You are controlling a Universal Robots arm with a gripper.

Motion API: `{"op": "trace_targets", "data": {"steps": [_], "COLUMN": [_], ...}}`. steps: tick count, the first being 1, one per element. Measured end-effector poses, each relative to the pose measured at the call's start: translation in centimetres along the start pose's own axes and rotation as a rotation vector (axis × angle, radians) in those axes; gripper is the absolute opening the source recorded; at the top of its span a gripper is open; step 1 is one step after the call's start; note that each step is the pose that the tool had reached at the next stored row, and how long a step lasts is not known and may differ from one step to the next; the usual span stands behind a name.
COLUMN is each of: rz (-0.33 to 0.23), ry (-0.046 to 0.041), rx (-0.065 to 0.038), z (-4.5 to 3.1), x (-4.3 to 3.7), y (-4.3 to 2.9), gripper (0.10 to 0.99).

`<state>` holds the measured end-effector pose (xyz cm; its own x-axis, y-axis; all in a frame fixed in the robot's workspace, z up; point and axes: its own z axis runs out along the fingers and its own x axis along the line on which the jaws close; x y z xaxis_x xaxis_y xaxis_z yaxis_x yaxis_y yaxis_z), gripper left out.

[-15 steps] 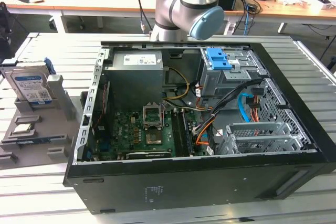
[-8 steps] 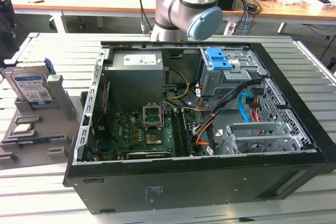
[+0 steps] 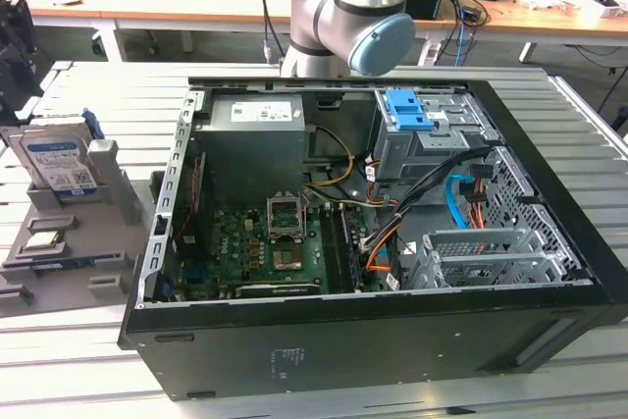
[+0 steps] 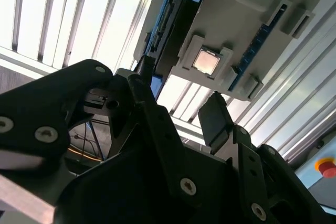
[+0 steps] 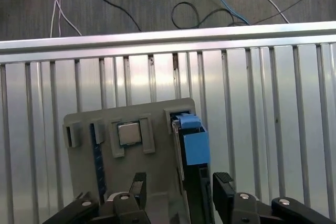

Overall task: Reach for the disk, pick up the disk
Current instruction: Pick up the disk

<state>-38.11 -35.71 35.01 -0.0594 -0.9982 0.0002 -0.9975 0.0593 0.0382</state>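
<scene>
Currently: my fingers [image 5: 223, 191] spread apart, grasping nothing. The disk [image 5: 190, 145] stands on edge in the grey holder [image 5: 157, 107] on the worktop [image 5: 273, 119], straight ahead, its thin edge lined up with my open gap.

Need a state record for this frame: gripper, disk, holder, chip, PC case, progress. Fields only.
gripper: open, holding nothing; in the first wrist view its fingers sit on either side of the disk's line
disk: standing on edge in a holder slot, blue rail towards the wrist camera, not gripped
holder: grey fixture on the slatted table, at the exterior view's left of the PC case
chip: square, silver, seated in a holder pocket beside the disk
PC case: side open, blue latch inside
progress: reach under way, disk not picked up
</scene>
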Motion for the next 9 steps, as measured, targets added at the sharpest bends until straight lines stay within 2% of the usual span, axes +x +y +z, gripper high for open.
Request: {"op": "trace_targets", "data": {"steps": [3,9], "rz": [-0.028,-0.061], "ry": [-0.0010,-0.0013], "rx": [0.001,0.003], "z": [0.77,2.20], "x": [-0.64,-1.11], "y": [0.31,0.77], "gripper": [0.616,0.616]}}
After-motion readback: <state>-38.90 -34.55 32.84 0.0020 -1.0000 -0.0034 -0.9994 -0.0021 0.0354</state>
